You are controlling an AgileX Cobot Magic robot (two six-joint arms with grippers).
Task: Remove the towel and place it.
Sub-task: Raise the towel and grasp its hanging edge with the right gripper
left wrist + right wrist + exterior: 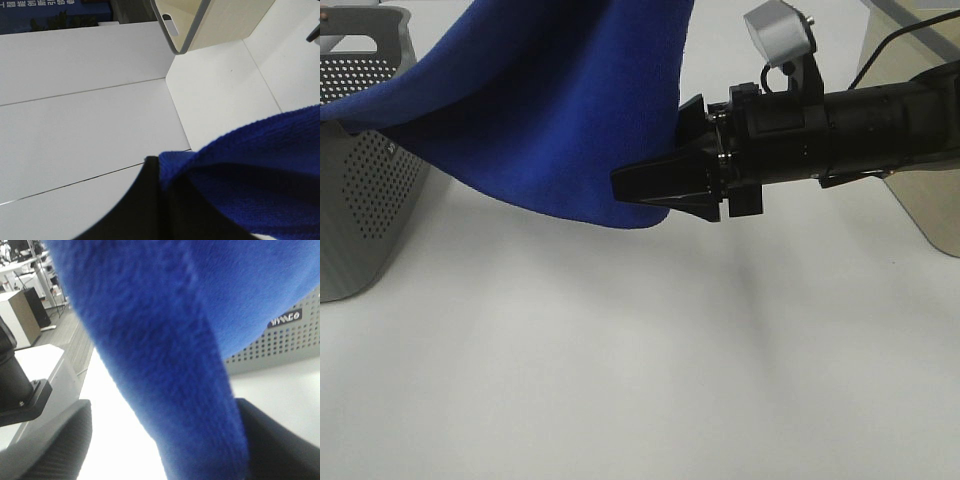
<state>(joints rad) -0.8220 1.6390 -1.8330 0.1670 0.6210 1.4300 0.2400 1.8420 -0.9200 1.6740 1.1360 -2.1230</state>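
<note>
One towel point(550, 100) on the rig, royal blue and plush, and it hangs in the air as a broad sagging sheet. Its left end lies over the rim of the one grey perforated basket point(370, 180) and goes inside. The rest rises out of the top of the overhead view, and its lowest fold is clear of the white table point(620, 380). Two grippers are at work. The left gripper point(162, 172) shows only in its own wrist camera: its jaws are closed, with a bunched edge of the towel pinched at the black fingertip, so I note it as gripping the cloth. The right gripper point(162, 405) reaches in level from the right side of the table to the towel's lower right edge. Its jaws stand wide apart with a thick fold of towel hanging down between the two fingers point(55, 445). The fold lies against one finger and a gap of white table shows beside the other, so nothing is clamped there. One pale wooden box point(225, 20) stands on the table, well apart from the basket.
</note>
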